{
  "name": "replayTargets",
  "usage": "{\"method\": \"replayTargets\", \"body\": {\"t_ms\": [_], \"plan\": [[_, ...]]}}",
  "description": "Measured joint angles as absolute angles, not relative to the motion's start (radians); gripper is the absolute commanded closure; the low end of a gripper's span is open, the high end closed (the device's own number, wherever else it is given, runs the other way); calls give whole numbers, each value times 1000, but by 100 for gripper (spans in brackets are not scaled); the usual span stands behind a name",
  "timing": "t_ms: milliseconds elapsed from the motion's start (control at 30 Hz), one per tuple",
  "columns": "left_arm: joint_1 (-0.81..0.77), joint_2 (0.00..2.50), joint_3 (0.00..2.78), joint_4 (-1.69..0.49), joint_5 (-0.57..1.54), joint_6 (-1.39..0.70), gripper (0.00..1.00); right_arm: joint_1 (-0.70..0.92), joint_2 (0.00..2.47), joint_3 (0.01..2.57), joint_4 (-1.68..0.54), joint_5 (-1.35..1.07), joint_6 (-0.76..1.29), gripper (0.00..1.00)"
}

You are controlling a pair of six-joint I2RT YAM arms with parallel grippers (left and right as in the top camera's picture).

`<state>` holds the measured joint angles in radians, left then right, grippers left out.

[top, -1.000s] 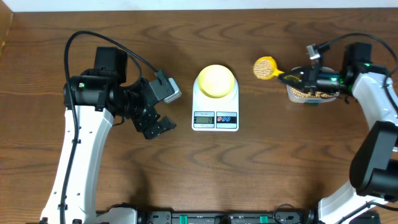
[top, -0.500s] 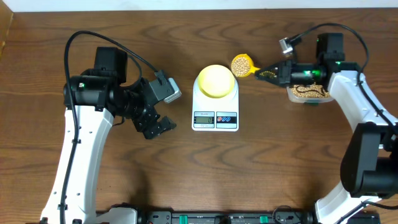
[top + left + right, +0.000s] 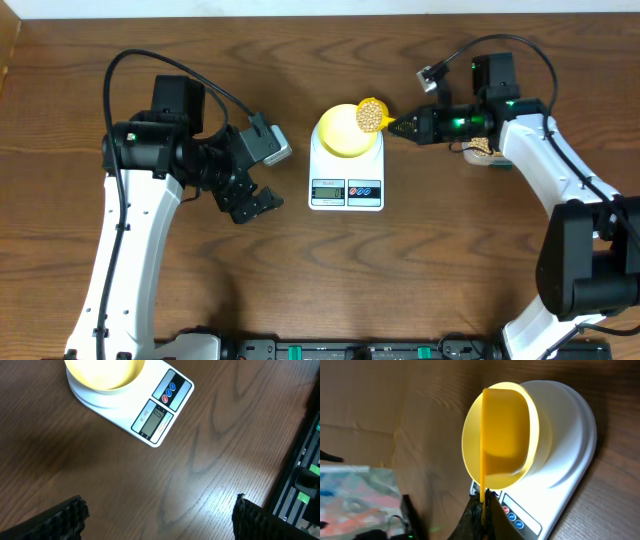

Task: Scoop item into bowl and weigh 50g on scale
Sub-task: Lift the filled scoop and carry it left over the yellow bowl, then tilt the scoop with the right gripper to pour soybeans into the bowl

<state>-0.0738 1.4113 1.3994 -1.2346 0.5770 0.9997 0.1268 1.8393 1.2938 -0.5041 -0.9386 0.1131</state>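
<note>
The white scale stands mid-table with the pale-yellow bowl on its platform. My right gripper is shut on the handle of a bright yellow scoop full of beige beans, held over the bowl's right rim. In the right wrist view the scoop sits over the bowl and scale, its handle pinched between my fingers. My left gripper is open and empty, left of the scale. The left wrist view shows the scale and bowl.
A clear tub of beans sits right of the scale, mostly hidden under my right arm. Black equipment runs along the table's front edge.
My right gripper carried the loaded scoop leftward from beside the tub to above the bowl's right rim. The left arm has not moved.
</note>
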Motion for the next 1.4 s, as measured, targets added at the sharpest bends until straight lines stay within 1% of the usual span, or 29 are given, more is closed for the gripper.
{"method": "replayTargets", "body": {"t_ms": [500,733,1033,1400], "plan": [[-74,1411,1399,-1235,577,1000,5,234,1839,1294,-464,-832,-61,99],[-74,1411,1399,-1235,577,1000,5,245,1839,1294,-459,-810,-116,99],[-74,1411,1399,-1235,577,1000,5,245,1839,1294,-451,-754,-137,99],[-74,1411,1399,-1235,577,1000,5,268,1791,1294,-450,-599,-212,99]]}}
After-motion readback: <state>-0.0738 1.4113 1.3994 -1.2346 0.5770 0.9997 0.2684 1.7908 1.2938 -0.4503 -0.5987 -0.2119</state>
